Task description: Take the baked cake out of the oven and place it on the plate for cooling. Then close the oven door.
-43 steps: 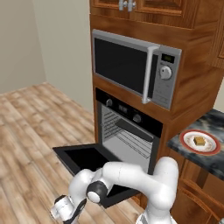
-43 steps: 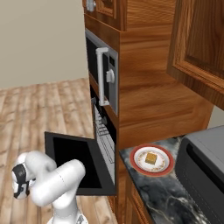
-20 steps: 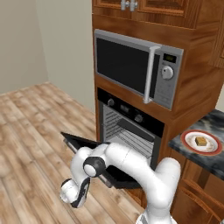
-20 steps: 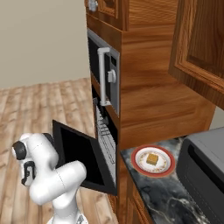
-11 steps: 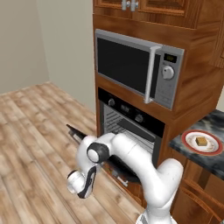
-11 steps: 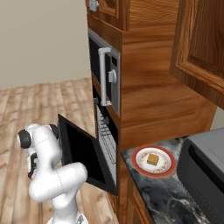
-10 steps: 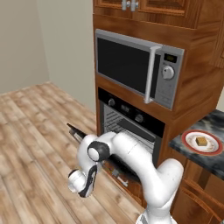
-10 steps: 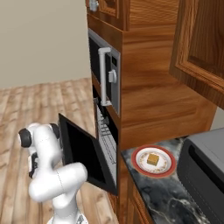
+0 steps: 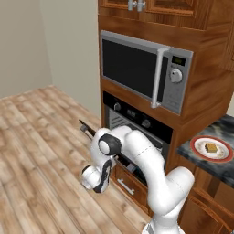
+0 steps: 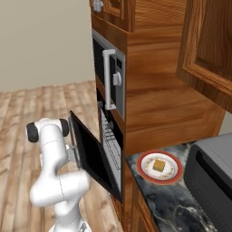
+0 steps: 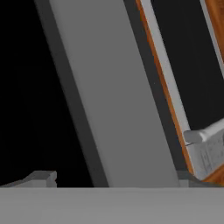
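One oven door (image 10: 93,156) half-raised, close before spread, empty fingers (image 9: 101,182); baked cake (image 10: 158,165) on plate (image 10: 146,170).

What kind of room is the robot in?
It looks like a kitchen, a computer-drawn one. A microwave sits in wooden cabinets above a black oven with its door partly open, and a plate with a little cake rests on the dark counter.

A: Counted: one oven (image 10: 108,136), one oven door (image 10: 93,156), one microwave (image 9: 144,68).

B: Also noted: one plate (image 10: 159,166), one cake (image 10: 158,165). Oven knobs (image 9: 131,114): two seen. One dark appliance (image 10: 213,176) on one counter (image 10: 167,201).
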Controlling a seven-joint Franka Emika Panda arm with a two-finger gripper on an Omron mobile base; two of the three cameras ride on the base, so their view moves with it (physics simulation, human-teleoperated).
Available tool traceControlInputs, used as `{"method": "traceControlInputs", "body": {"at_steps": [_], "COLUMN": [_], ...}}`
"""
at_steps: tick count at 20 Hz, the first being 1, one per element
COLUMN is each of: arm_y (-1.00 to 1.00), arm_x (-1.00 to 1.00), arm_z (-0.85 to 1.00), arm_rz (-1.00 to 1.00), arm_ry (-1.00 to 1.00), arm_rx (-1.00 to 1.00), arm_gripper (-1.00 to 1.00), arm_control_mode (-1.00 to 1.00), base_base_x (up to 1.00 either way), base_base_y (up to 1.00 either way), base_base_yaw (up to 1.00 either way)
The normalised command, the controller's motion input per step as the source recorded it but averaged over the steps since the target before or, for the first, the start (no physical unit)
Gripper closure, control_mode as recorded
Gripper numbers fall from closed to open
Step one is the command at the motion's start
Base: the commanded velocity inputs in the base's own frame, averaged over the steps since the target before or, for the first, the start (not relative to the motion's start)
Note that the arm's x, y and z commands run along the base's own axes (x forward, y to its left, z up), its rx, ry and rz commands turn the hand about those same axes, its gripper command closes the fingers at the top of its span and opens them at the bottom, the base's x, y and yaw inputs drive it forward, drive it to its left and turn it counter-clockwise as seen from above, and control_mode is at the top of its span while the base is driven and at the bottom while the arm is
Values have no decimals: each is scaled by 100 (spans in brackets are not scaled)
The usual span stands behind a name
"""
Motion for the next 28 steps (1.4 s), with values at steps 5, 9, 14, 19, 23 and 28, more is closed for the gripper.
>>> {"method": "traceControlInputs", "body": {"at_steps": [5,9,14,19,23,28], "arm_y": [-84,-79,-66,-64,-63,-49], "arm_x": [69,52,32,35,38,9], "arm_z": [35,24,9,6,5,0], "arm_rz": [0,0,1,3,3,4], "arm_ry": [0,0,1,3,5,4], "arm_rx": [0,0,4,9,9,7], "arm_gripper": [-100,-100,-100,-100,-100,-100], "arm_control_mode": [-100,-100,-100,-100,-100,-100], "base_base_x": [0,0,0,0,0,0], "base_base_y": [0,0,0,0,0,0], "base_base_yaw": [0,0,0,0,0,0]}}
